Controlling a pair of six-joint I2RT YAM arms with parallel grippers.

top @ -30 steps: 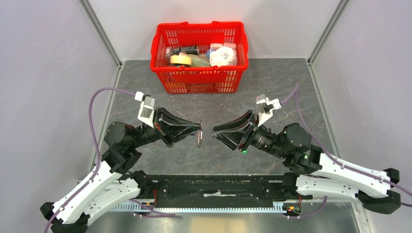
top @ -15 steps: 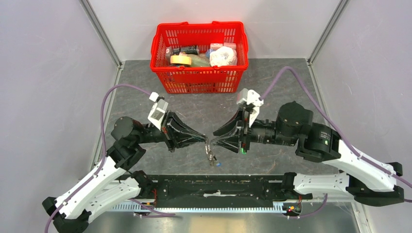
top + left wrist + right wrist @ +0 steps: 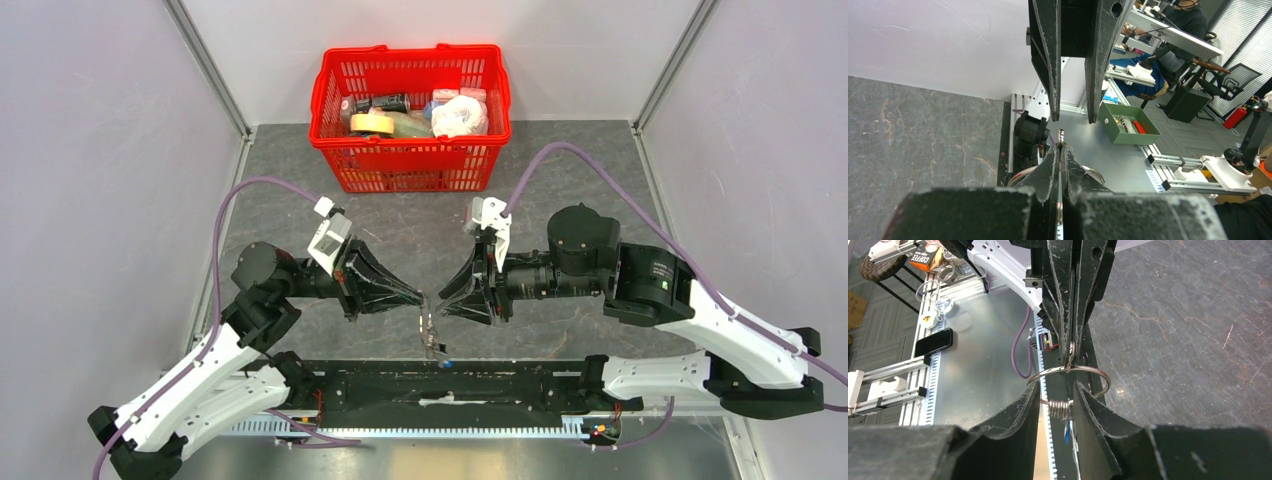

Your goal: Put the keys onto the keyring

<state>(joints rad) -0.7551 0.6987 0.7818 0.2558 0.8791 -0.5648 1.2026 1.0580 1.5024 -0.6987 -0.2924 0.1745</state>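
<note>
My left gripper [image 3: 421, 297] is shut on a thin silvery piece of the keyring [image 3: 1068, 371], seen edge-on between its pads [image 3: 1061, 136]. The round wire ring hangs from it and lies across the tips of my right gripper [image 3: 1056, 390], whose jaws stand apart. A small wire coil [image 3: 1060, 408] sits in the gap between them, and I cannot tell if they press it. A blue-headed key [image 3: 1067, 432] dangles below, and also shows in the top view [image 3: 446, 362] under the hanging bunch [image 3: 429, 335]. The green-headed key is out of view.
A red basket [image 3: 410, 168] with a tape roll and packets stands at the back centre. The black base rail [image 3: 450, 385] runs along the near edge, right under the hanging bunch. Grey walls close in the left and right sides.
Both grippers have moved towards the near edge. My right gripper has turned, tip to tip with the left. The bunch now hangs between them.
</note>
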